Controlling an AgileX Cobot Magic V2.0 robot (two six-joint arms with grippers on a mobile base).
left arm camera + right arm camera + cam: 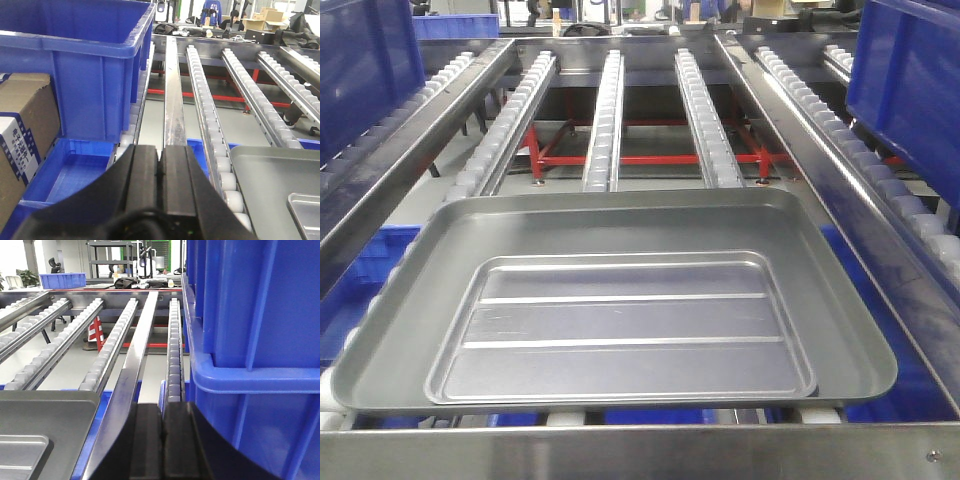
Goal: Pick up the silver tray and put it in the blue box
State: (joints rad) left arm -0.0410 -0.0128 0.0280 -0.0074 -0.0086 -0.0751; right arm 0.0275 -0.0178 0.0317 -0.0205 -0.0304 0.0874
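Left gripper (161,152) and right gripper (162,410) both have their black fingers pressed together on nothing, flanking the silver tray (620,300), which lies flat on roller rails (603,110). A blue crate (95,75) stands left of the tray, stacked blue crates (250,315) right.

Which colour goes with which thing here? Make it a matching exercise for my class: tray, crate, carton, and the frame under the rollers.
Things:
1 tray
2 crate
3 carton
4 frame

Colours:
a red
b brown
c grey
d blue

Pairs: 1-c, 2-d, 3-b, 4-a
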